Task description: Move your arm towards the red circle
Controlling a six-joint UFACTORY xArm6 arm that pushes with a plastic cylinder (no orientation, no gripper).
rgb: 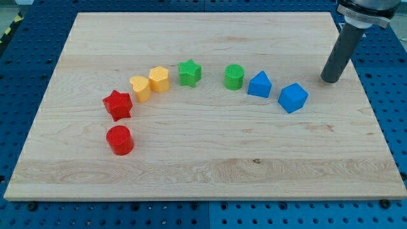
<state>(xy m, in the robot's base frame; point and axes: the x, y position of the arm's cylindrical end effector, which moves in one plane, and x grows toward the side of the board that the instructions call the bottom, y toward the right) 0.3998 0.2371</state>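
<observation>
The red circle (119,140) is a short red cylinder at the view's lower left of the wooden board (203,184). My tip (330,80) is the lower end of a dark rod at the view's upper right, far from the red circle. It stands to the right of the blue blocks and touches none of them. The row of blocks lies between my tip and the red circle.
An arc of blocks runs across the board: a red star (117,104), a yellow heart (140,88), a yellow hexagon (159,79), a green star (189,72), a green cylinder (234,77), a blue triangular block (259,84) and a blue cube (292,97).
</observation>
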